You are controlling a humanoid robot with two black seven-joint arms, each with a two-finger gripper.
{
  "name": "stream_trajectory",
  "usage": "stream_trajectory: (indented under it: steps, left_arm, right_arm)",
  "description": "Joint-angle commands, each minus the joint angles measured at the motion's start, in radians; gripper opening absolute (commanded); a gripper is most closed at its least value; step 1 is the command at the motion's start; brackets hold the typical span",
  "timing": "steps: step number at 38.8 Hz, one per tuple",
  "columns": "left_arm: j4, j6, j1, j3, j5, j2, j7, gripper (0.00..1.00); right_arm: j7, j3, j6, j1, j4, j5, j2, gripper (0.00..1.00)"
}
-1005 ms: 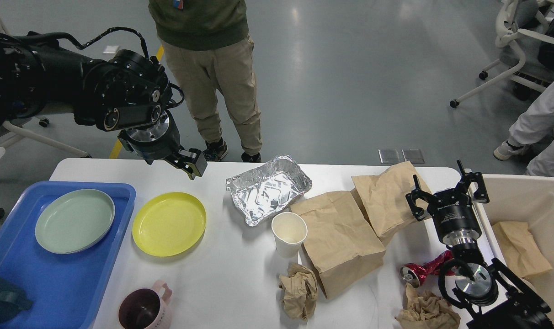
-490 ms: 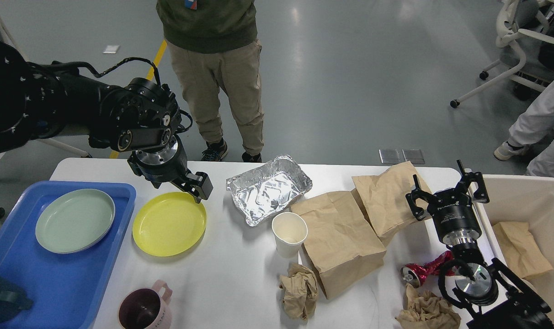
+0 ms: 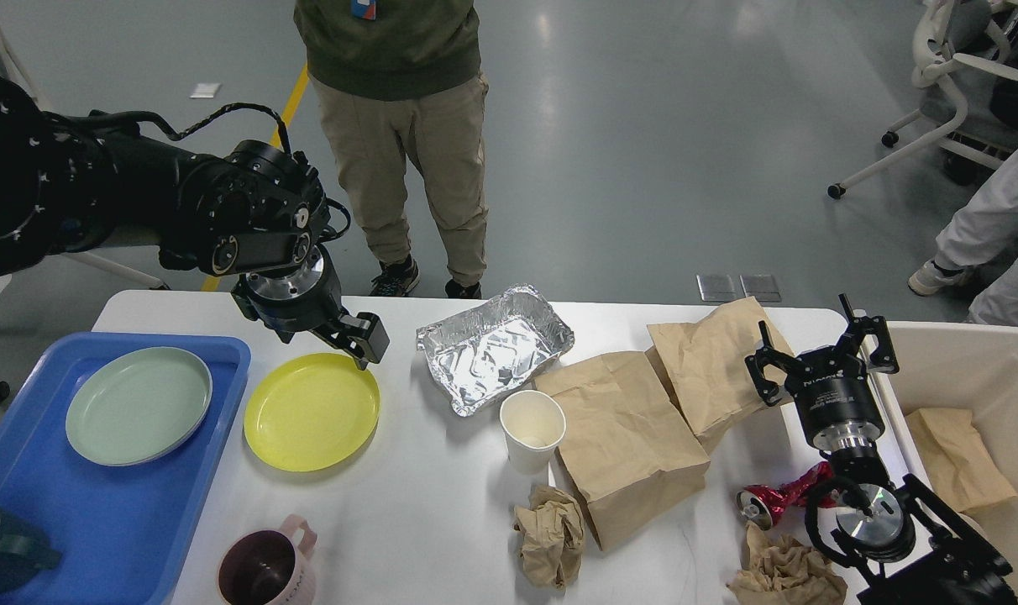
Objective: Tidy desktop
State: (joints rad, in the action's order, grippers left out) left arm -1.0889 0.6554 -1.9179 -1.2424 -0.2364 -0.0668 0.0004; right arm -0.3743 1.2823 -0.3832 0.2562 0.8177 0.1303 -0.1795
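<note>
Left hand (image 3: pixel 363 338) has dropped to the yellow plate (image 3: pixel 312 411)'s far rim over the last second; can't tell its opening. Plate pickup off the bench (image 3: pixel 442 504) looks next.

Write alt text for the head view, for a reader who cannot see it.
The robot's left gripper hovers at the far rim of a yellow plate on a cluttered white desktop. A blue tray holding a green plate sits left; a foil tray, paper cup and brown paper bags lie right, near the open right gripper.
</note>
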Motion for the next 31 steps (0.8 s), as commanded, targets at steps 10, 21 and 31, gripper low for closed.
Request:
stream_trajectory:
  steps: [10,21,31]
  left_arm:
    - [-0.042,0.032,-0.021,-0.002,0.000,0.005,-0.005,0.96]
    - [-0.075,0.147,-0.021,0.000,-0.001,0.007,0.007,0.96]
    - [-0.074,0.242,-0.029,0.008,0.000,0.007,0.004,0.96]
  right_arm:
    - [0.000,0.000,0.000,0.000,0.000,0.000,0.000,1.00]
    - [0.000,0.000,0.001,0.000,0.000,0.000,0.000,1.00]
    - [0.000,0.000,0.001,0.000,0.000,0.000,0.000,1.00]
